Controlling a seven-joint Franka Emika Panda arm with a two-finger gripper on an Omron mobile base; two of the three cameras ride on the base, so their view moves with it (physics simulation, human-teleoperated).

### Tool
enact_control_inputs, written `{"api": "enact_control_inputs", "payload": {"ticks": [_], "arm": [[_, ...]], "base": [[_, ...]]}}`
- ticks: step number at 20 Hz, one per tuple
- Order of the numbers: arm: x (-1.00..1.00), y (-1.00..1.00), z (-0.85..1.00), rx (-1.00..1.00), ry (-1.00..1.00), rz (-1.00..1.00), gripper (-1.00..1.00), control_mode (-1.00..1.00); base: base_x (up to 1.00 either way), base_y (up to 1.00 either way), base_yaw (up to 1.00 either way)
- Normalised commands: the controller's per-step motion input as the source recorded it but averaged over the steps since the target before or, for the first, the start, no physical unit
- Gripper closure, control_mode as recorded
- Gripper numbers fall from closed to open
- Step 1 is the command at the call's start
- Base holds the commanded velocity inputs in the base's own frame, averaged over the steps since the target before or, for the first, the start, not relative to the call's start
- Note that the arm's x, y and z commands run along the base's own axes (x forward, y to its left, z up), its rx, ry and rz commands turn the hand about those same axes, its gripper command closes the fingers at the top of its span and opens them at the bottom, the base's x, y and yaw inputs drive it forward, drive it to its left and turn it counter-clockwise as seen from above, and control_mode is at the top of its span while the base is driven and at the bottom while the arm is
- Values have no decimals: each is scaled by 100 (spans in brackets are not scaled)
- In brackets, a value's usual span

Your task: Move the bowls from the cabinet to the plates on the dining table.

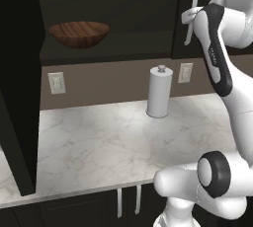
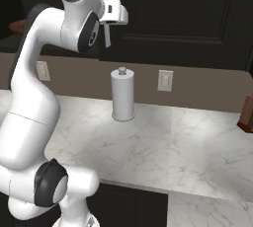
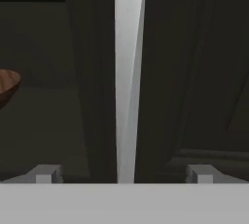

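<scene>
While the arm reaches up toward the near-black cabinet [image 1: 212, 4], its fingers [image 3: 124, 173] stand wide apart with nothing between them but air, one tip [image 3: 46, 173] to each side of the long silver bar handle [image 3: 129, 72] on the closed door straight ahead (whether either tip touches the bar, I cannot tell). From the hand view the handle runs right up the middle of the gap, just beyond the tips.

Off to the left of the fingers, inside the open part of the cabinet, the dark-brown wooden bowl [image 1: 79, 33] sits upright on the cabinet shelf [image 1: 106, 48], well apart from the fingers; the hand view catches only its edge at the left border. The open cabinet door [image 1: 17, 88] stands further out on that same side.

Below the fingers lies the marble tabletop [image 1: 99, 142], with a white paper-towel roll [image 1: 159, 93] standing upright on it near the back wall, almost under the handle. Two wall outlets [image 1: 57, 83] flank the roll on the brown backsplash. At the far right edge of the right base view a brownish object [image 2: 246, 115] stands on the tabletop, too cropped to identify.
</scene>
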Motion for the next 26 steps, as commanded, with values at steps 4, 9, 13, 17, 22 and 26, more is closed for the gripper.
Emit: {"api": "enact_control_inputs", "payload": {"ticks": [4,9,13,17,22,26], "arm": [[21,0,-14,0,0,0,-100,-100],[29,0,-7,1,0,0,-100,-100],[40,-1,-21,5,0,0,-100,-100],[44,-3,-22,7,0,0,-100,-100],[38,-11,-15,7,0,0,-100,-100],[20,-16,-4,4,1,0,-100,-100]], "base": [[0,0,0],[0,0,0],[0,0,0],[0,0,0],[0,0,0],[0,0,0]]}}
